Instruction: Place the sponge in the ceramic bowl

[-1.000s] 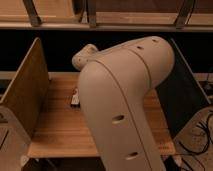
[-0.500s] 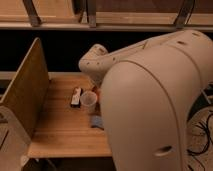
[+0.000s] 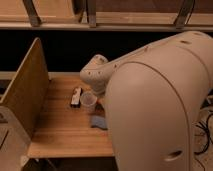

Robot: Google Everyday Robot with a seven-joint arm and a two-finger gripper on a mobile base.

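Here's the big cream-coloured robot arm [image 3: 160, 100] filling the right half of the view. Its wide shell rises from the bottom edge and curves over. A smaller rounded joint [image 3: 97, 75] pokes left from it, above the back middle part of the pale wooden table [image 3: 60, 135]. The gripper is hidden somewhere behind that bulk, so I cannot tell whether it is holding anything or where exactly it sits. The count on the table: one small flat blue-grey sponge [image 3: 98, 121], lying flat near the middle, its right end meeting the arm's outline. There is one pale translucent plastic cup [image 3: 88, 101], upright, just behind the sponge and a little left. One narrow dark-and-white oblong object [image 3: 76, 96] lies just left of the cup. A small reddish sliver beside the cup, right at the arm's edge, may be the orange-red ceramic bowl [image 3: 102, 105], though most of it is covered. On the left, one upright wooden side panel [image 3: 25, 95] walls off that edge of the table. Between that panel and the three small things, bare wood runs from back to front.
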